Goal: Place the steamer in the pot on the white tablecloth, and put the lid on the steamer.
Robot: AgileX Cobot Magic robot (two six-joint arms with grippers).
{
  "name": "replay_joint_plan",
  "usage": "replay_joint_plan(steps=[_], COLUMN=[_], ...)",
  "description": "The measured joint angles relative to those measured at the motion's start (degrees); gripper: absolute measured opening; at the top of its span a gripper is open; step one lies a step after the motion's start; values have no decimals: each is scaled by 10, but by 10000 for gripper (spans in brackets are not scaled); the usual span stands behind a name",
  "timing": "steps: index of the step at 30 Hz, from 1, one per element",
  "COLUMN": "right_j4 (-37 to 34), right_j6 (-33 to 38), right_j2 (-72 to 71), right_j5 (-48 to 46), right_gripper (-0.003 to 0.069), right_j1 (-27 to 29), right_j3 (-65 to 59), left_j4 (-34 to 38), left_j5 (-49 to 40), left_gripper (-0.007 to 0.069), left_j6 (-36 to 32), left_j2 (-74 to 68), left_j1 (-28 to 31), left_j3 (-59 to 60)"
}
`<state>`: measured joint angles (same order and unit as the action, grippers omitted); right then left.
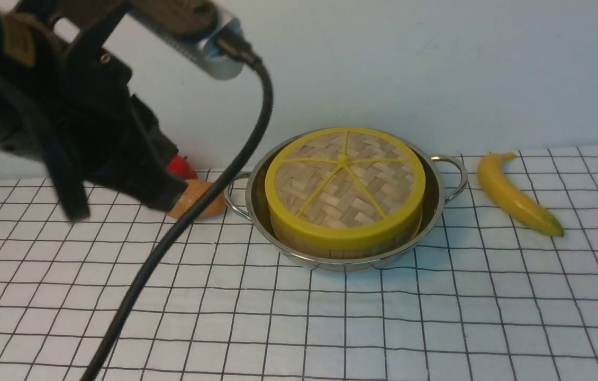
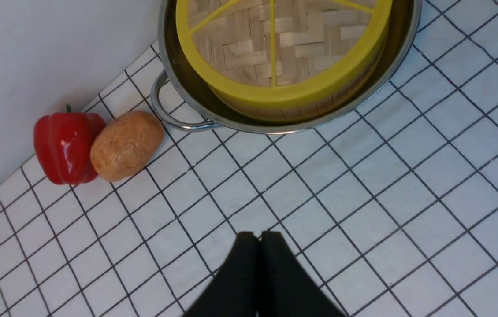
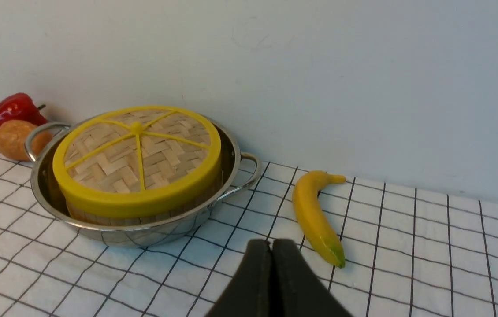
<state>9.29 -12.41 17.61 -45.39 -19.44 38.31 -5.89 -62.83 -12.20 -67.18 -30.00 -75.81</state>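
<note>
The wide, shallow stainless-steel pot with looped wire handles (image 1: pixel 331 263) stands on the white tablecloth with the thin black grid (image 1: pixel 436 328), close to the back wall. Inside it sits the round bamboo steamer with a wooden wall (image 1: pixel 341 251). The flat woven-bamboo lid with the thick yellow rim and yellow spokes (image 1: pixel 345 180) lies level on top of the steamer and covers it fully. The left gripper (image 2: pixel 258 237) has its two black fingers pressed together with nothing between them. It hangs over bare cloth on the pot's near-left side and touches none of the objects. The right gripper (image 3: pixel 272 244) is likewise closed tight and empty, above the cloth in front of the pot and a yellow banana (image 1: pixel 516 201), which lies just right of the pot's handle. A glossy red bell pepper (image 2: pixel 65 147) and a brown potato-like lump (image 2: pixel 126 144) rest touching each other left of the pot. A black cable (image 1: pixel 193 211) hangs from the left arm across the front view.
</note>
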Motion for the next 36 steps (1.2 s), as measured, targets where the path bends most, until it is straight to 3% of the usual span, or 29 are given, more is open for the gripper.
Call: replay_joint_plan(steps=[15, 36], right_j4=[0, -56], right_j6=[-2, -6], right_j2=[0, 0], right_j5=[39, 39], right_gripper=[4, 71], right_j1=[0, 0], right_j3=[-1, -1], left_j4=[97, 137], left_j5=[256, 297], left_gripper=[-19, 12], left_j6=[-1, -4], left_j2=[173, 175], left_j1=[0, 0], left_j3=[358, 390])
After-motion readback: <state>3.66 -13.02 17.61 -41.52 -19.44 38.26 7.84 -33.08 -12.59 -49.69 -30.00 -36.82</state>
